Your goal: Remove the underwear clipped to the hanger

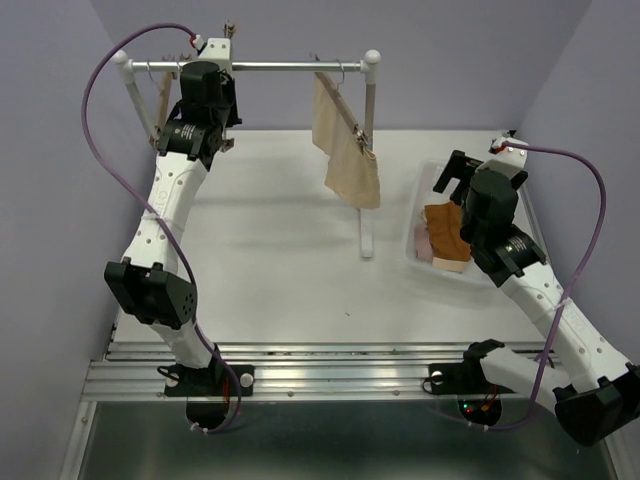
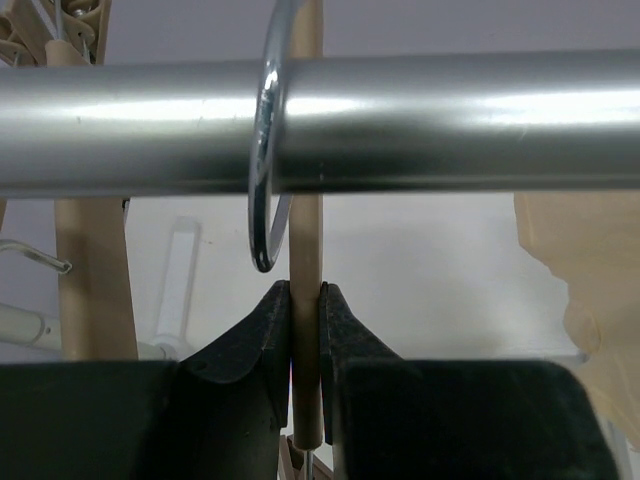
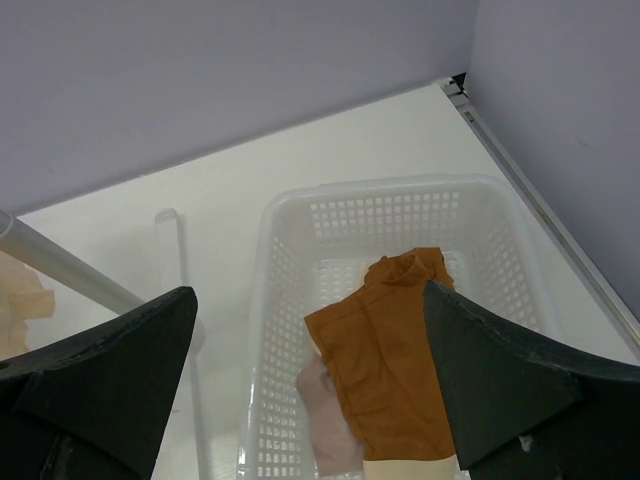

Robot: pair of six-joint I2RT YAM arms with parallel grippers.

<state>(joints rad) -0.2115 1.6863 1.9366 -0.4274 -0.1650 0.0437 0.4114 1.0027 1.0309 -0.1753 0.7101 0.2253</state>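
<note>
Left claw (image 2: 305,290) pinches the edge-on hanger (image 2: 307,240), bottom cut off.

briefs (image 3: 385,360) in basket (image 3: 380,188) (right), hanger (image 2: 305,250) on rail (image 2: 450,120)

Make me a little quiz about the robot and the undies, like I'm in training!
1. True or false: the right claw is open over the basket.
2. Which colour underwear hangs from the rail? A pink, B rust-brown, C beige.
3. Fill in: the left claw is shut on the wooden ____.
Key: 1 true; 2 C; 3 hanger.
</note>
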